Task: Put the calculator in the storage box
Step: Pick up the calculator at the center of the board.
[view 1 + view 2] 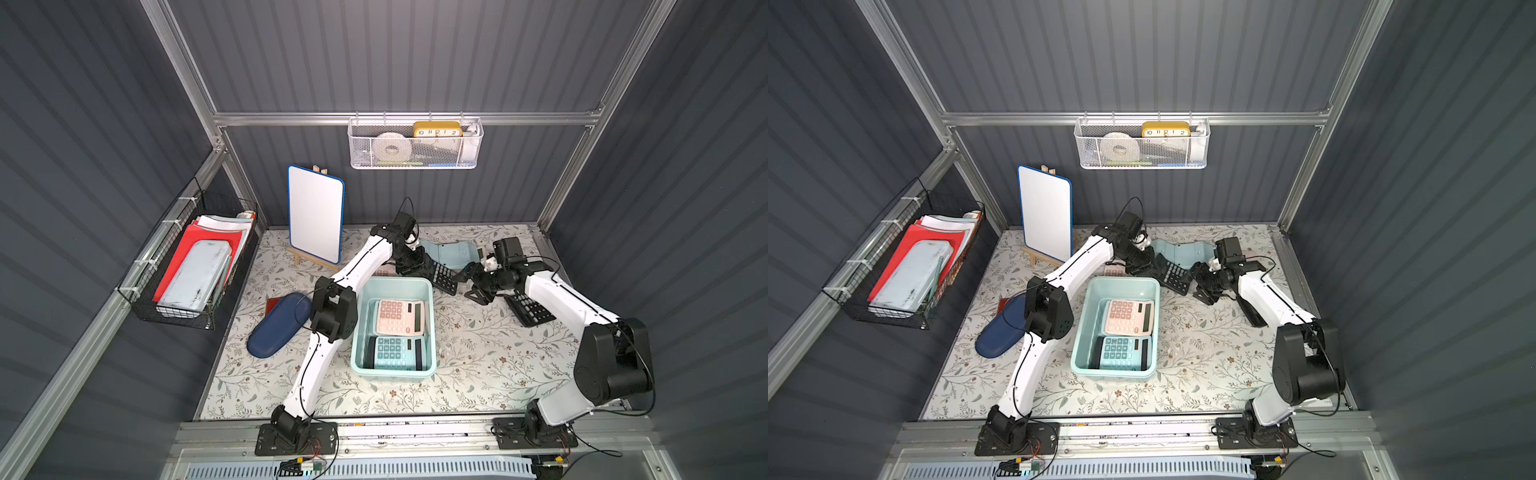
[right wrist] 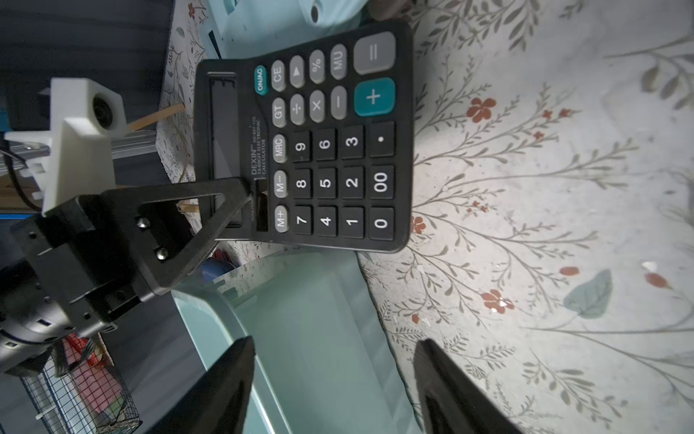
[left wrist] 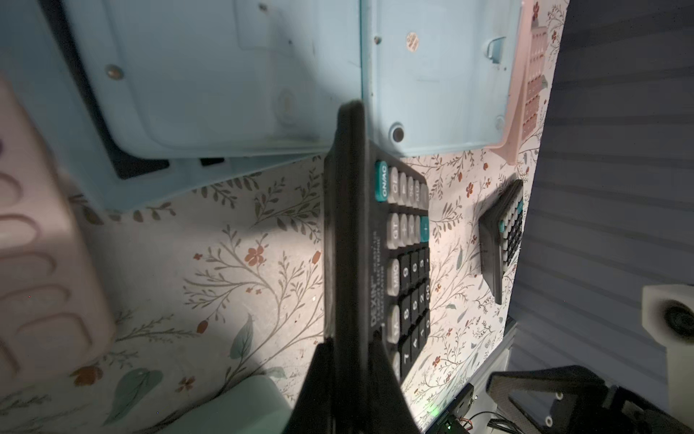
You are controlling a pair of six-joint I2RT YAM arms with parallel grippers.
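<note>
My left gripper (image 1: 428, 268) is shut on the display end of a black calculator (image 1: 444, 279) and holds it tilted off the table, just behind the far right corner of the mint-green storage box (image 1: 392, 283). In the left wrist view the calculator (image 3: 375, 263) stands edge-on between the jaws. The box holds a pink calculator (image 1: 399, 318) and a teal calculator (image 1: 395, 353). My right gripper (image 2: 334, 345) is open and empty, right of the held calculator (image 2: 319, 150) and above the open table.
A second black calculator (image 1: 530, 309) lies under the right arm. A pale blue calculator (image 1: 453, 253) lies face down at the back. A whiteboard on an easel (image 1: 316, 214) and a dark blue case (image 1: 278, 324) are at the left. Wire baskets (image 1: 191, 266) (image 1: 415, 143) hang on the walls.
</note>
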